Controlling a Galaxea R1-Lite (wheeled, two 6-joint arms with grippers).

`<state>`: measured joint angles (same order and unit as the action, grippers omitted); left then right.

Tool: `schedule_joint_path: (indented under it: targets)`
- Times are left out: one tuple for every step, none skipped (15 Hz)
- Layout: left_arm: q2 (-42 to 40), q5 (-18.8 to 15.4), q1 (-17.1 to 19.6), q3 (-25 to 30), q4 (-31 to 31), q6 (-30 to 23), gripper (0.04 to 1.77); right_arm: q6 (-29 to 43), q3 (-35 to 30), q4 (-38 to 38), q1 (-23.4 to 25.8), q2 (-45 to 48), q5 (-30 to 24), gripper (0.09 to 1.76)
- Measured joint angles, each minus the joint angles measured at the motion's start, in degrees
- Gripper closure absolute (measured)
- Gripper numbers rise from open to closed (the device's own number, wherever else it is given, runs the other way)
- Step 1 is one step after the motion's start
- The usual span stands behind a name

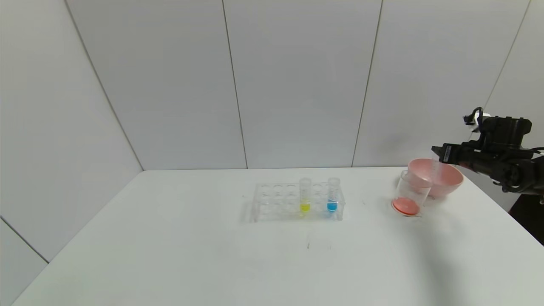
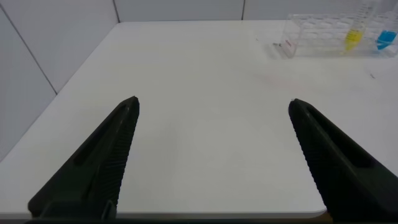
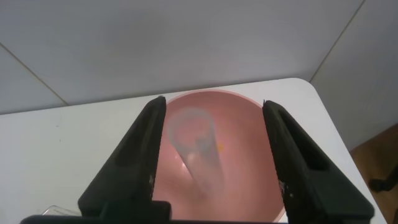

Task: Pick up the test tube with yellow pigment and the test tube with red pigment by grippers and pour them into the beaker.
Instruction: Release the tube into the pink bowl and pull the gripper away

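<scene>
The test tube with yellow pigment (image 1: 304, 197) stands upright in a clear rack (image 1: 276, 202) at mid-table, also seen far off as the yellow tube (image 2: 353, 37). The beaker (image 1: 410, 193) stands right of the rack with orange-red liquid at its bottom. My right gripper (image 1: 437, 152) hovers over a pink bowl (image 1: 446, 178) behind the beaker. Its jaws stand open (image 3: 213, 102). Between them the test tube with red pigment (image 3: 199, 146), almost empty and blurred, lies loose over the bowl, narrower than the gap. My left gripper (image 2: 214, 102) is open above bare table, holding nothing.
A like tube of blue liquid (image 1: 332, 196) stands in the rack just right of the yellow one. The pink bowl (image 3: 249, 155) sits close to the table's far right corner. White wall panels rise behind the table.
</scene>
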<state>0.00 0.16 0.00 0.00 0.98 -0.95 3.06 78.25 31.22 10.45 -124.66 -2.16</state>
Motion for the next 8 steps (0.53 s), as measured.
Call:
schedule_joint_path:
  targets:
    - [0.0,0.0,0.0,0.0,0.0,0.0,0.09,0.0,0.2,-0.1,0.0,0.0,0.0,0.64]
    - [0.0,0.0,0.0,0.0,0.0,0.0,0.09,0.0,0.3,-0.1,0.0,-0.1,0.0,0.58]
    - [0.0,0.0,0.0,0.0,0.0,0.0,0.09,0.0,0.4,-0.1,0.0,-0.1,0.0,0.53]
    - [0.0,0.0,0.0,0.0,0.0,0.0,0.09,0.0,0.5,-0.1,0.1,0.0,-0.1,0.48]
    - [0.0,0.0,0.0,0.0,0.0,0.0,0.09,0.0,0.5,-0.1,0.1,0.0,-0.2,0.44]
    - [0.0,0.0,0.0,0.0,0.0,0.0,0.09,0.1,0.5,-0.1,0.1,0.1,-0.2,0.41]
    - [0.0,0.0,0.0,0.0,0.0,0.0,0.09,0.1,0.5,-0.1,0.1,0.4,-0.2,0.37]
    - [0.0,0.0,0.0,0.0,0.0,0.0,0.09,0.2,0.1,-0.2,0.0,1.0,-0.2,0.35]
